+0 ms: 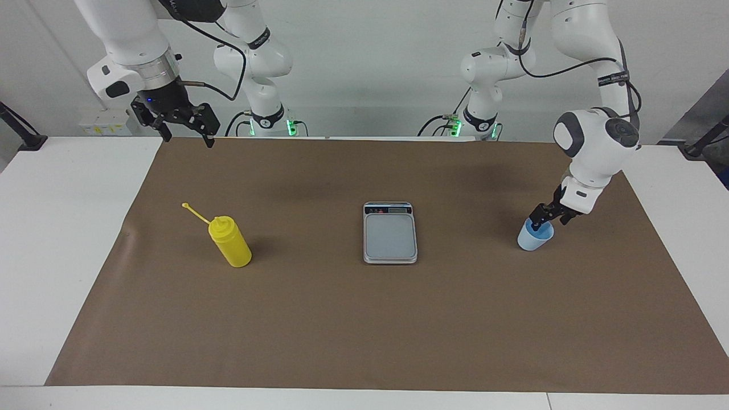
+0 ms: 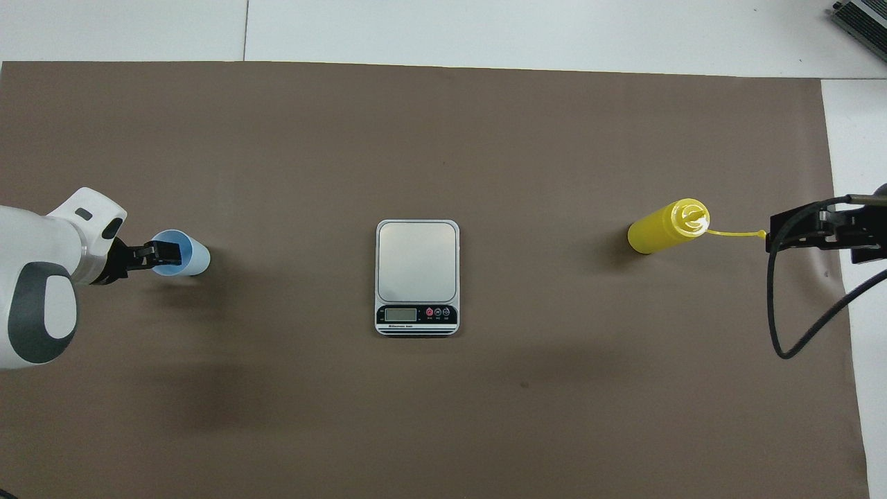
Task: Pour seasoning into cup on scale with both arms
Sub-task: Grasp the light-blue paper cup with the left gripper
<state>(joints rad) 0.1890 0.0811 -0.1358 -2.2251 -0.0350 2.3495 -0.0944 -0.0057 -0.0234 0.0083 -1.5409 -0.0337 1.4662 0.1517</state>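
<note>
Left gripper (image 1: 538,223), in the facing view, dips into the mouth of the blue cup (image 1: 534,239) at the left arm's end of the brown-papered worktop (image 1: 364,319), whether it pinches the rim I cannot tell, while the right gripper (image 1: 185,134) waits open in the air over the right arm's end of the worktop. From overhead, the scale (image 2: 417,276) sits mid-worktop between the cup (image 2: 186,254) and the upright yellow bottle (image 2: 665,226), each well apart from it.
</note>
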